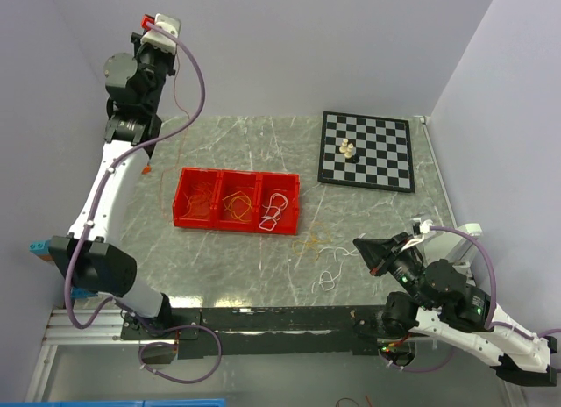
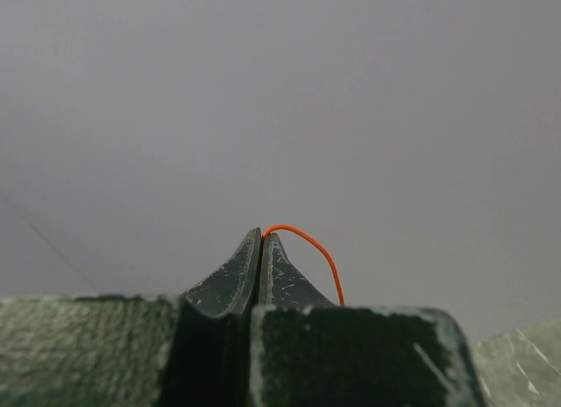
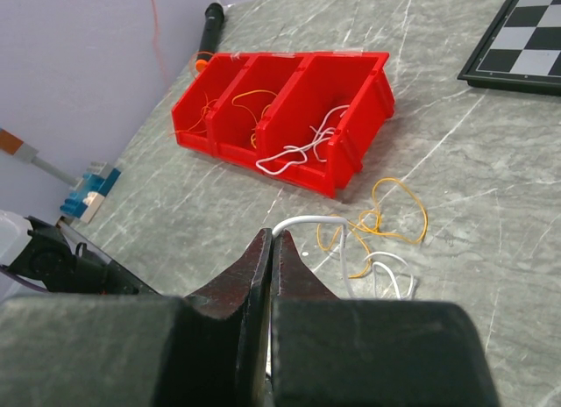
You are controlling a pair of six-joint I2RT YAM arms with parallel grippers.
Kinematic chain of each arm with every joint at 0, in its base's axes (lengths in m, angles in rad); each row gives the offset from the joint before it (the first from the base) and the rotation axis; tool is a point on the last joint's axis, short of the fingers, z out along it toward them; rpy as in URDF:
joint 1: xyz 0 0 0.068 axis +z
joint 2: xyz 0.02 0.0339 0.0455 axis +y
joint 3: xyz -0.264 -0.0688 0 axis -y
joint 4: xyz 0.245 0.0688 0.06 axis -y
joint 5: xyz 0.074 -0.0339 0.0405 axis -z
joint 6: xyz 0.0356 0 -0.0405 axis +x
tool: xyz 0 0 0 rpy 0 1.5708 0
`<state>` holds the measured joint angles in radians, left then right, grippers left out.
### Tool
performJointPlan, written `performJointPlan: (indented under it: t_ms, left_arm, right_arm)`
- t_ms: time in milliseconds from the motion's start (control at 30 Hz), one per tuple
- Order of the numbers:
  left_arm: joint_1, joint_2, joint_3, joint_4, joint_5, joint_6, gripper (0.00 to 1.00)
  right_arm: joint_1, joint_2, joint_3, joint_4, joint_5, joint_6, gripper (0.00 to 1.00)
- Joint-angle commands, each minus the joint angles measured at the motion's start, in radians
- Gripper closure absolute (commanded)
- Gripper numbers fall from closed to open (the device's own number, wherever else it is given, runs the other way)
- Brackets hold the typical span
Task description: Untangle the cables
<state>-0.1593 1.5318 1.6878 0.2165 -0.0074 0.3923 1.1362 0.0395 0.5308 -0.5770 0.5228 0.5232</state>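
**A:** Left wrist view?

**B:** The left gripper (image 2: 261,236) is closed tight, with an orange cable (image 2: 317,253) nipped between its tips. The cable arcs out to the right and drops behind the finger. Behind it is only the wall (image 2: 280,91).

**A:** And the right wrist view?

**B:** The right gripper (image 3: 270,240) is closed too. A white cable (image 3: 307,220) starts right at its tips, but I cannot tell whether it is pinched. Just beyond, the loose cables (image 3: 386,223), yellow-orange and white, lie on the worktop (image 3: 491,170). Past them is the bin (image 3: 359,100), red, with three compartments and cables in each. One white cable hangs over the nearest front wall.

**A:** From above?

**B:** The left arm (image 1: 105,183) is raised at the back left. A thin orange strand drops from it to the worktop, left of the bin. The loose cables lie between the bin and the right gripper, which sits low near the front right.
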Motion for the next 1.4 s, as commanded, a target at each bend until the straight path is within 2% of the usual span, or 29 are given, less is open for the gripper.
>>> performJointPlan:
  t_ms: [0, 167, 300, 467, 700, 1000, 1167, 1367]
  left_arm:
    - [0.004, 0.004, 0.107, -0.060, -0.011, -0.062, 0.99]
    - [-0.002, 0.089, 0.333, -0.170, -0.002, -0.133, 0.99]
    - [-0.066, 0.169, 0.525, -0.272, -0.032, -0.087, 0.99]
    - [-0.152, 0.082, 0.422, -0.148, -0.037, 0.002, 0.99]
    - [-0.204, 0.043, 0.339, -0.195, -0.011, -0.024, 0.99]
    - [-0.187, 0.183, 0.470, -0.382, -0.029, -0.145, 0.99]
    - [-0.186, 0.198, 0.466, -0.401, -0.002, -0.199, 0.99]
    - [-0.195, 0.246, 0.566, -0.442, 0.029, -0.234, 0.99]
  right_arm:
    - [0.005, -0.030, 0.018, 0.025, 0.005, -0.006, 1.00]
    - [0.007, -0.021, 0.011, 0.029, 0.003, -0.002, 1.00]
    - [0.007, -0.001, 0.024, 0.037, 0.005, -0.009, 1.00]
    - [0.005, -0.003, 0.026, 0.039, 0.006, -0.012, 1.00]
    - [0.005, -0.006, 0.032, 0.034, 0.006, -0.014, 1.00]
    - [0.005, -0.013, 0.046, 0.005, 0.019, -0.011, 1.00]
    - [0.005, -0.030, 0.038, -0.007, 0.023, 0.000, 1.00]
    - [0.005, -0.021, 0.049, -0.004, 0.023, -0.008, 1.00]
